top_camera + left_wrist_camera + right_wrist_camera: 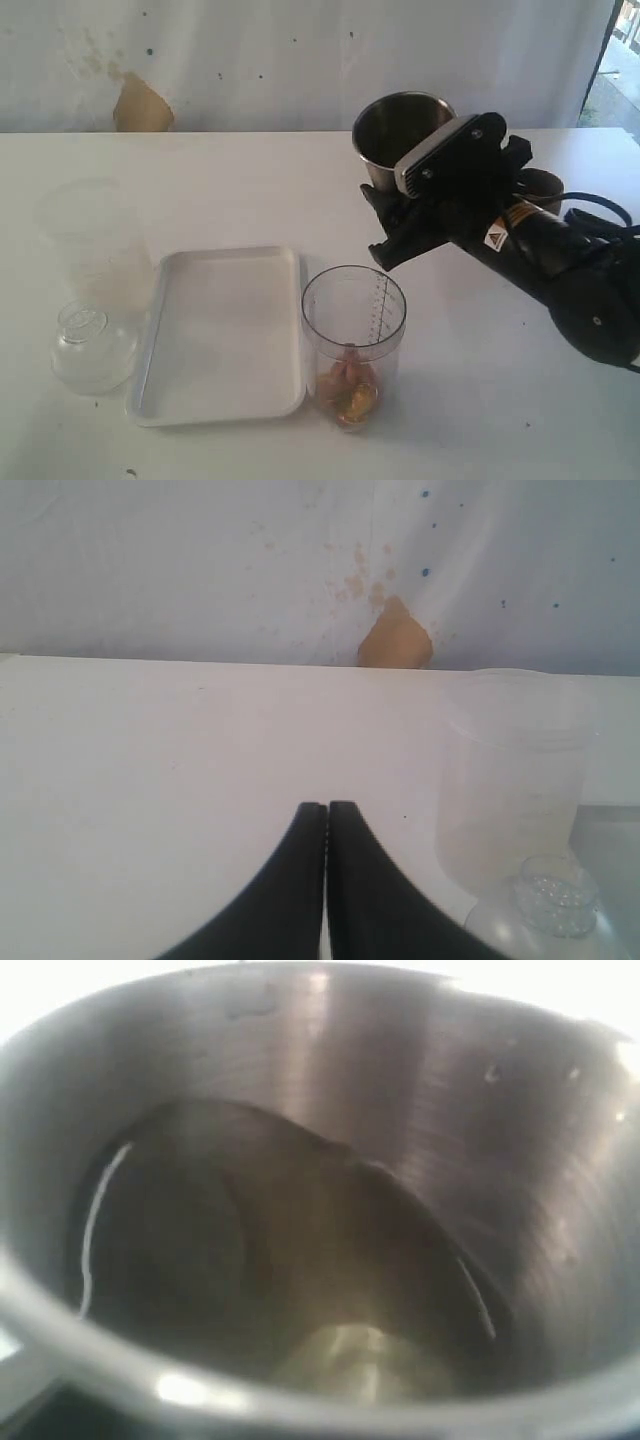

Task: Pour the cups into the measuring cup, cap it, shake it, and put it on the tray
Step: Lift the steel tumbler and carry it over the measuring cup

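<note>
The measuring cup [354,310] stands open just beside the tray [230,330], ready to receive. Behind it the right pincer [408,198] clasps the tumbler [395,125] upright, seemingly lifted for pouring. The left pincer [326,815] is shut, empty, over the bench [150,740], clear of the work.

— How's my feed?
— Bright, even daylight; the table [500,420] nearly washes out, shadows faint.
— Wrist views?
— I see the tumbler [400,1080] blurred close, glare streaks on steel; left fingers [285,900] soft.
</note>
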Controlling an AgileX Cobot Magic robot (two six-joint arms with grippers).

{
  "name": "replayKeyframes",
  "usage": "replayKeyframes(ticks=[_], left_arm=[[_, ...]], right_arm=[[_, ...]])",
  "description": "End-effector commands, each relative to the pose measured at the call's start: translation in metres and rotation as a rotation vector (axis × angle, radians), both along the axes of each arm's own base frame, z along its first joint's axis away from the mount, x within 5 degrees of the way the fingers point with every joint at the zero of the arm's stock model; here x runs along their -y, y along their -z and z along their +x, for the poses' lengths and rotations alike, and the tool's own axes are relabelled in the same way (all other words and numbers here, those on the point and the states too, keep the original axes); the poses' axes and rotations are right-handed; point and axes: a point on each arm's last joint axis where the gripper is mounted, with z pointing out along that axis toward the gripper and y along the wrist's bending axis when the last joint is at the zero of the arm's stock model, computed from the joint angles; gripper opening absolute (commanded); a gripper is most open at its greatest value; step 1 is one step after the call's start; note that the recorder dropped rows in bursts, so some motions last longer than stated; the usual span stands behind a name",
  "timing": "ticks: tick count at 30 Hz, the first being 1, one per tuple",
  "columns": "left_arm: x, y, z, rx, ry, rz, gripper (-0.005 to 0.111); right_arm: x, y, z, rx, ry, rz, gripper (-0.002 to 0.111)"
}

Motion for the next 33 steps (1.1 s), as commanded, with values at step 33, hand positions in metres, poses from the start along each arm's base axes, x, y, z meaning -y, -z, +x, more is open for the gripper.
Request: replayKeyframes(ticks=[33], left_arm=[[0.0, 0.001, 0.0, 0.008, 0.003, -0.003, 0.001]], right_arm=[[0.027, -0.003, 0.026, -0.055, -0.489, 0.074, 0.0]])
